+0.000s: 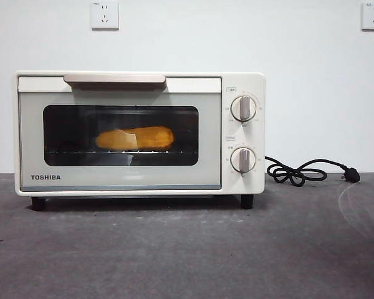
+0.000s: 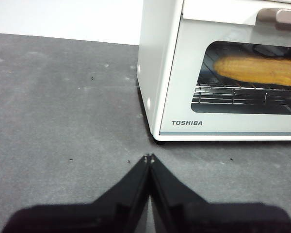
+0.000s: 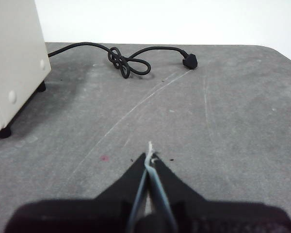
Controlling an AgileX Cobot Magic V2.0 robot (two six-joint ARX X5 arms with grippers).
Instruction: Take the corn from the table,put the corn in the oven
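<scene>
Table was dark grey and mottled, with faint scratches; white wall behind carried two sockets. Oven stood with door closed, corn lying on the rack inside (seen through the glass). Left gripper, jaws pressed together and empty, had corn at 2 o'clock. Right gripper likewise closed; power cord at 12 o'clock.

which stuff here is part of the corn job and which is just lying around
Part of the job: corn on the rack inside the closed oven; table.
Just lying about: power cord, unplugged, on the table beside the oven; wall sockets.
</scene>
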